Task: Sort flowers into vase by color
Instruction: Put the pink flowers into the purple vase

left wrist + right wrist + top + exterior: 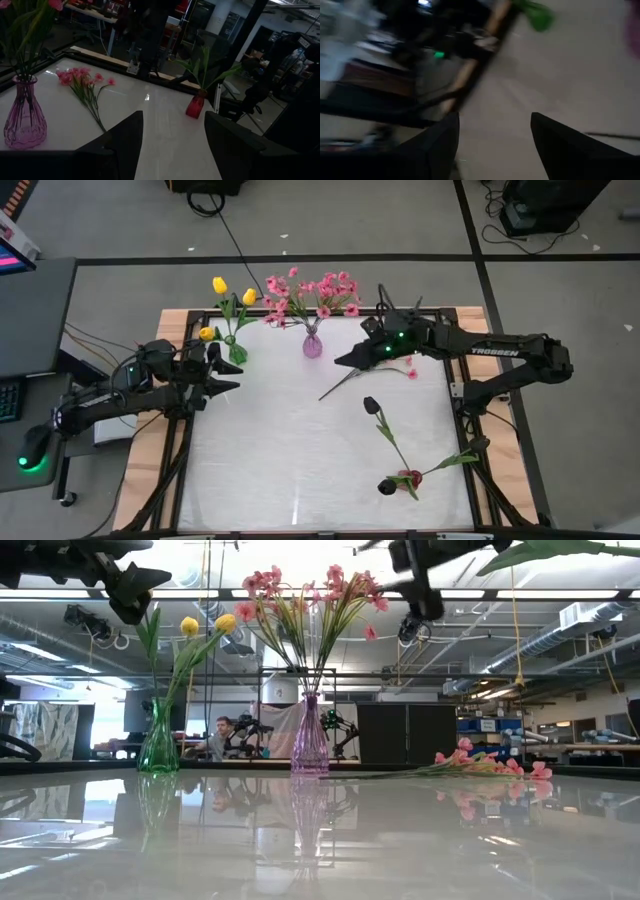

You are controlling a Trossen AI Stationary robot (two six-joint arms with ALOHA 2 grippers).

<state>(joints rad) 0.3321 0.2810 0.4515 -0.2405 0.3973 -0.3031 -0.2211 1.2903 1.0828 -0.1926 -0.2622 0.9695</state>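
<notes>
A pink spray (365, 375) lies flat on the table; it also shows in the left wrist view (82, 85) and the low view (480, 765). My right gripper (345, 361) hovers open above its stem end, empty (495, 145). The purple vase (312, 345) holds pink sprays (315, 288), and the green vase (235, 352) holds yellow tulips (219, 284). A dark tulip (372, 406) stands in the red vase. The red vase (195, 106) stands upright near the table's right near corner with green leaves. My left gripper (225, 376) waits open beside the green vase (172, 145).
The two vases stand close together along the far edge (300, 312). The dark tulip's stem (392, 442) leans out of the red vase (410, 478). Bare white tabletop (280, 450) spreads over the middle and near left. A person sits far behind the table (218, 735).
</notes>
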